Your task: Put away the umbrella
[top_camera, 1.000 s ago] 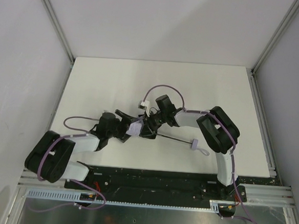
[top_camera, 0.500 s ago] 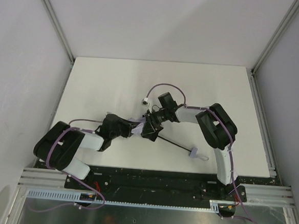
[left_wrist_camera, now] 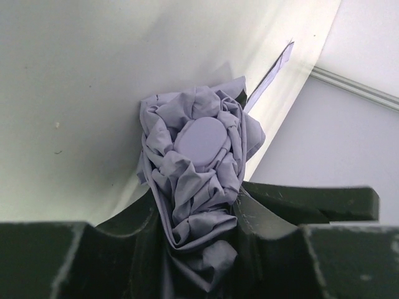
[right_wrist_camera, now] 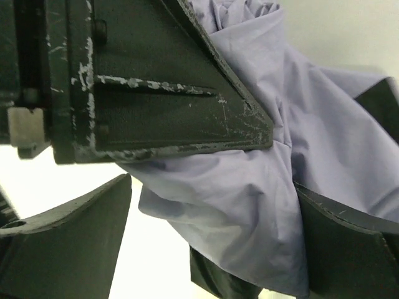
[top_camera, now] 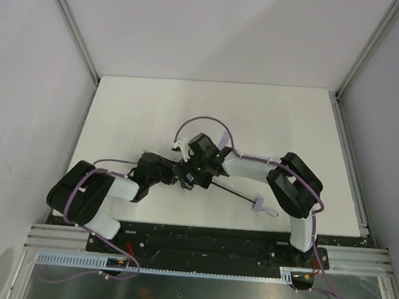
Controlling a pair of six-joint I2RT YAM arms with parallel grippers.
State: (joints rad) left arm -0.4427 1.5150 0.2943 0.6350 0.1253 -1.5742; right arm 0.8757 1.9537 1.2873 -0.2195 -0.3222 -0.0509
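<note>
The umbrella's crumpled lavender-grey canopy (left_wrist_camera: 199, 162), with its round cap facing the camera, is pinched between my left gripper's (left_wrist_camera: 199, 218) black fingers, which are shut on it. In the right wrist view the same fabric (right_wrist_camera: 249, 187) lies against one finger of my right gripper (right_wrist_camera: 196, 159), whose jaws stand wide open around it. From above, both grippers, the left (top_camera: 174, 176) and the right (top_camera: 187, 175), meet over the canopy and hide it. The thin black shaft (top_camera: 231, 191) runs right to the pale handle (top_camera: 258, 203) and wrist loop (top_camera: 271, 211) on the table.
The white table (top_camera: 154, 112) is boxed in by pale walls with aluminium posts (top_camera: 71, 24) at the back corners. A black mounting rail (top_camera: 200, 242) runs along the near edge. The right arm's purple cable (top_camera: 201, 122) arches above its wrist.
My left gripper closed on the canopy. My right gripper, which had gripped the canopy, opened wide and swung left over it. The handle slid slightly toward the near edge.
</note>
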